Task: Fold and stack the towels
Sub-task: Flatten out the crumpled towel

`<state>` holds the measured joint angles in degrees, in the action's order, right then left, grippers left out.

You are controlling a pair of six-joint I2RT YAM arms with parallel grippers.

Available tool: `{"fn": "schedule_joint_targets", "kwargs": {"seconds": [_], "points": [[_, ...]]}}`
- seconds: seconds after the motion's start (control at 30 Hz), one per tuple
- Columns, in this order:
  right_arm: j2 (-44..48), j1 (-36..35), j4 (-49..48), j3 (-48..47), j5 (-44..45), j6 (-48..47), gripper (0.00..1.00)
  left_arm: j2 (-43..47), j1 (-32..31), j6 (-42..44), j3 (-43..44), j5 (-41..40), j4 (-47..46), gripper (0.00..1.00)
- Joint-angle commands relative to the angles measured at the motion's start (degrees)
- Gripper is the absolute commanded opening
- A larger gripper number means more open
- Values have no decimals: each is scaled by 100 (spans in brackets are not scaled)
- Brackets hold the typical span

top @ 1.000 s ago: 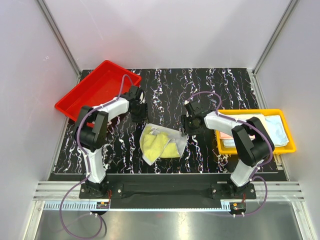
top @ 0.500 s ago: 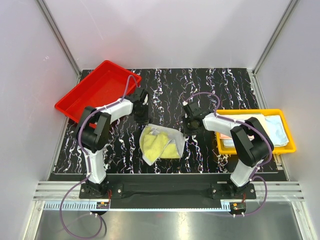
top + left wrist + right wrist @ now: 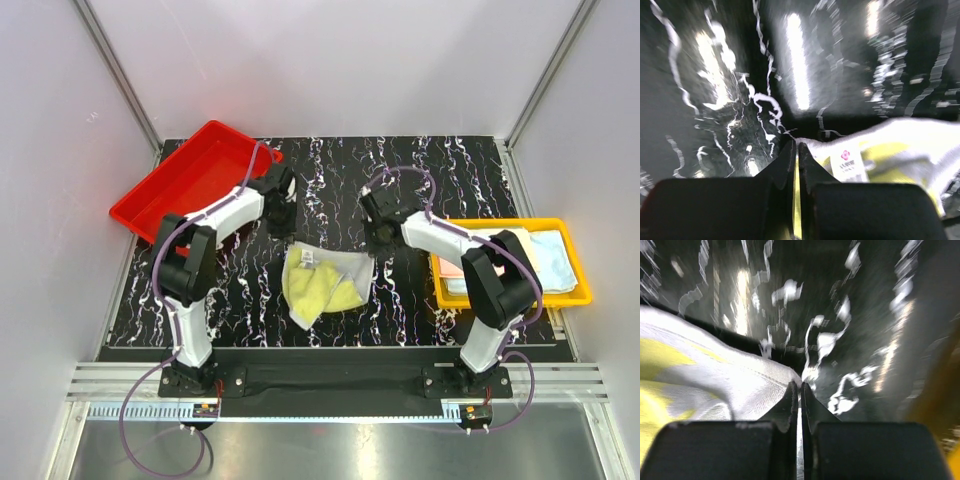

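Both of my tools are clamped shut on the same yellow-green and white cloth towel (image 3: 320, 285). My left tool (image 3: 287, 236) pinches its far left corner. My right tool (image 3: 374, 250) pinches its far right corner.

From the left wrist, the left tool (image 3: 796, 145) has its fingers pressed together, with a sliver of yellow cloth showing between them. The towel (image 3: 890, 145) runs off to the right of the tips, and a small white tag with a pink mark (image 3: 847, 165) sits just beside them. From the right wrist, the right tool (image 3: 800, 385) is likewise closed, and the white edge of the towel (image 3: 715, 380) runs right up to its tips.

That towel lies on the black white-veined counter (image 3: 440, 170), to the left of the yellow plastic tray (image 3: 510, 298) and apart from it. Its longest line is the far edge held between my tools. This edge runs left to right, and the end toward the yellow plastic tray sits slightly nearer my bases. From there the cloth bunches and narrows to a point aimed at my bases, away from that tray.

I cannot tell whether the held edge is off the counter.

Inside the yellow plastic tray lie flat towels, a pale blue one (image 3: 555, 255) and a pink one (image 3: 452, 270). A red plastic tray (image 3: 150, 195) sits well to its left, beyond the held towel and farther back.
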<state>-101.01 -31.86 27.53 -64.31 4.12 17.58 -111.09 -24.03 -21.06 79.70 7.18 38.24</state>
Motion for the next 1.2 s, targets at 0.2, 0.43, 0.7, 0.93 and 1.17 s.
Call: {"fn": "schedule_joint_targets", "kwargs": {"seconds": [0.2, 0.43, 0.7, 0.93, 1.17], "points": [[486, 145, 1069, -2619, 1644, -1177, 0, 1299, 337, 365, 2127, 117, 535, 0], [1502, 136, 1738, -3650, 1725, -1319, 0, 2415, 338, 313, 2305, 283, 501, 0], [3727, 109, 1485, -2157, 82, -1074, 0, 4347, -126, 392, 1005, 1066, 0, 0], [5212, 92, 1238, -1505, -595, -432, 0, 5026, -1260, 111, 678, 900, -71, 0], [5715, 92, 992, -1864, -693, 149, 0, 4966, -2062, -21, 1740, 170, 499, 0]]}}
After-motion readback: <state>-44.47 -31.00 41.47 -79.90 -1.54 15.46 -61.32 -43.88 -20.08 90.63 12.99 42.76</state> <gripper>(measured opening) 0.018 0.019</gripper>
